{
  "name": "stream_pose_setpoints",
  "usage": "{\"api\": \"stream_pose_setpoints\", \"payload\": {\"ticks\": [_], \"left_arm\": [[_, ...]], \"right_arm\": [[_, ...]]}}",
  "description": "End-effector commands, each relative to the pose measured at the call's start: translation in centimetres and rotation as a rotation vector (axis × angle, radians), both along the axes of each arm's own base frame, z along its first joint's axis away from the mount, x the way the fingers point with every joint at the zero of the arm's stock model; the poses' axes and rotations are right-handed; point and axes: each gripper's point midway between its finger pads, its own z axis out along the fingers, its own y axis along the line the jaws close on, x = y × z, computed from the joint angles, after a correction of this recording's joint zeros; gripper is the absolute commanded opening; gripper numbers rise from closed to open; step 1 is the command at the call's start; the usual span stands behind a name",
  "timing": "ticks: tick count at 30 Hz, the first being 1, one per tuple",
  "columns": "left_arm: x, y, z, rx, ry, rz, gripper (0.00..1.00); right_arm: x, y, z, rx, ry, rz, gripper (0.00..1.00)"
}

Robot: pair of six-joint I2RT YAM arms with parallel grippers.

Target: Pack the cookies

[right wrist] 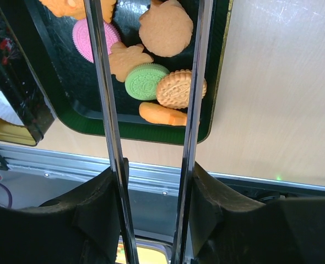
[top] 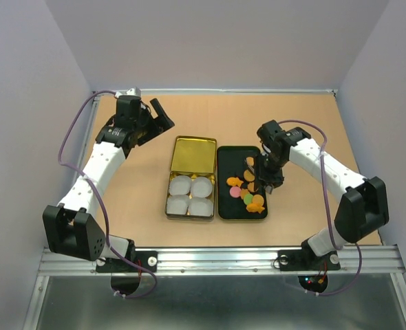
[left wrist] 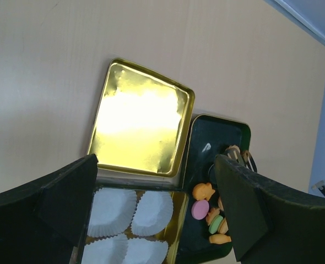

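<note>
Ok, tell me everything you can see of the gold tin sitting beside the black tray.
The gold rectangular metal tin has rounded corners and a shiny inside. It lies open on the tan table, lid folded flat on the far side. Its base holds four white pleated paper cups, two by two, all looking empty. It sits left of the black oblong tray; whether they touch is unclear.

walls [top: 210, 41]: plain pale lilac; table [top: 141, 227]: light wood top; rail [top: 223, 258]: aluminium, near edge; light: even

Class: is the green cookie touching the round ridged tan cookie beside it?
Touching: right wrist view shows green cookie and ridged tan cookie meeting edge to edge.
</note>
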Motion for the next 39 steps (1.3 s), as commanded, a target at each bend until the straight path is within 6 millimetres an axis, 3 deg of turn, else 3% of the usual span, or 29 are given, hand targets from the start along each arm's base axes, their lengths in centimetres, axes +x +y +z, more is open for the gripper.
{"api": "stream_pose_setpoints", "payload": {"ticks": [1, 20, 29, 36, 39], "left_arm": [[-0.3, 0.7, 1.6, -0.001, -0.065, -0.002, 0.99], [-0.7, 2.5, 0.9, 0.004, -0.065, 0.029, 0.98], [-0.1, 2.4, 1.2, 0.001, -0.069, 0.028, 0.98], [-0.1, 2.3, 1.2, -0.012, -0.064, 0.030, 0.98], [-0.2, 2.2, 1.1, -0.016, -0.060, 0.031, 0.98]], "right_arm": [[1.4, 0.3, 0.3, -0.007, -0.045, 0.022, 0.49], [3.1, 0.8, 0.7, -0.040, -0.021, 0.078, 0.37], [4.7, 1.6, 3.3, -0.015, -0.074, 0.080, 0.28], [3.7, 1.6, 3.6, 0.006, -0.067, 0.079, 0.20], [3.0, 1.4, 3.7, 0.011, -0.061, 0.068, 0.27]]}}
